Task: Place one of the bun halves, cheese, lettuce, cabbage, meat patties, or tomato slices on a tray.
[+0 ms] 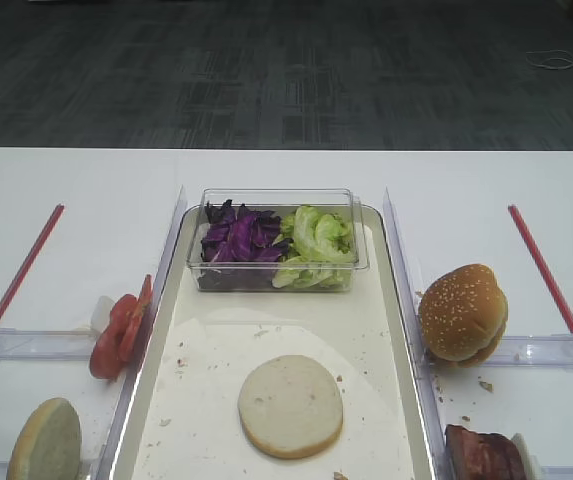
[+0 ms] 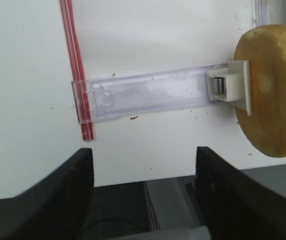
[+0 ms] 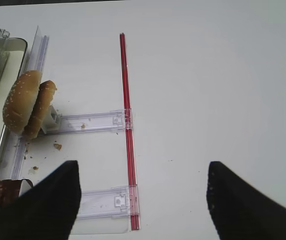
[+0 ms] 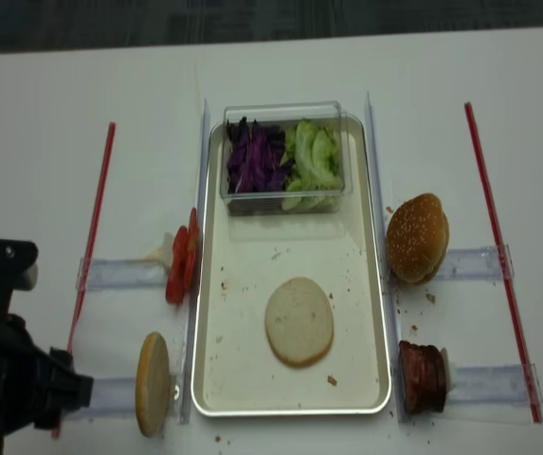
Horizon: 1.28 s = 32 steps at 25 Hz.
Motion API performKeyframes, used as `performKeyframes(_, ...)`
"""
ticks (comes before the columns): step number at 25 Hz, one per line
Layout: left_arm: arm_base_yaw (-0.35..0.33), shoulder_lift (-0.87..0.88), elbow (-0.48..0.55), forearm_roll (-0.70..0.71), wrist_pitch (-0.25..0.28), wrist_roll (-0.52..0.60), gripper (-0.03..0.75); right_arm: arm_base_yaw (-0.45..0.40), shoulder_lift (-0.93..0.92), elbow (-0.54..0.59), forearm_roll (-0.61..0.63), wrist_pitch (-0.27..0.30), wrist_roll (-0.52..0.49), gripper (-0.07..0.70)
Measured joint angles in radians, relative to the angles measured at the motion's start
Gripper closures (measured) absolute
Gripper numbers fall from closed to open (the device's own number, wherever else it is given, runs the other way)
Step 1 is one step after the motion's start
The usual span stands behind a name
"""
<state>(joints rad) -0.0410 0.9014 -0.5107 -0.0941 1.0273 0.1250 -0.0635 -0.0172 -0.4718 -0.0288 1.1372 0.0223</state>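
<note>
While one bun half [image 1: 291, 405] already lies flat, cut face up, near the front of the tray [image 1: 396, 400], your left gripper [image 2: 143, 165] hangs over the white table with its jaws spread wide and nothing between them. A second bun half [image 2: 270, 90] stands on edge just ahead and to the right of that gripper, propped against a small white clip on a clear plastic rail [image 2: 143, 95]. Your right gripper [image 3: 143, 200] also stands wide open and empty, over bare table beside a red strip [image 3: 128, 130].

The risks lie in the holders. The tomato slices [image 1: 118, 332] stand on edge by the tray's left rim, and a sideways nudge would likely topple them. The upright bun half could roll or fall flat if a finger strikes its crust before the jaws straddle it, and a hard squeeze would probably crush the soft crumb. The meat patties [image 1: 484, 455] look glossy, so they may slip from the pads, and they sit close to the sesame bun [image 1: 463, 312] halves. The cabbage [image 1: 238, 238] and lettuce [image 1: 314, 245] lie loose in a clear box [image 1: 351, 262] at the tray's far end; a pinch there may gather only scraps or drag the light box. Anything set on the tray could also land on the bun already there.
</note>
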Motion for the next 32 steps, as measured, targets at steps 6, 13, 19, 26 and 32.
performKeyframes(6, 0.000, -0.109, 0.000, 0.000, 0.018, 0.000, 0.298, 0.000, 0.000, 0.000, 0.000, 0.000, 0.000, 0.101)
performKeyframes(13, 0.000, -0.255, 0.000, 0.000, 0.056, 0.004, 0.298, 0.000, 0.000, 0.000, 0.000, 0.000, 0.000, 0.101)
performKeyframes(19, 0.000, -0.313, 0.006, 0.003, 0.103, -0.013, 0.298, 0.000, 0.000, 0.000, 0.000, 0.000, 0.006, 0.101)
performKeyframes(26, 0.000, -0.376, 0.020, 0.026, 0.126, -0.038, 0.298, 0.000, 0.000, 0.000, 0.000, 0.000, 0.006, 0.101)
performKeyframes(32, 0.000, -0.473, 0.021, 0.033, 0.132, -0.042, 0.298, 0.000, 0.000, 0.000, 0.000, 0.000, 0.004, 0.101)
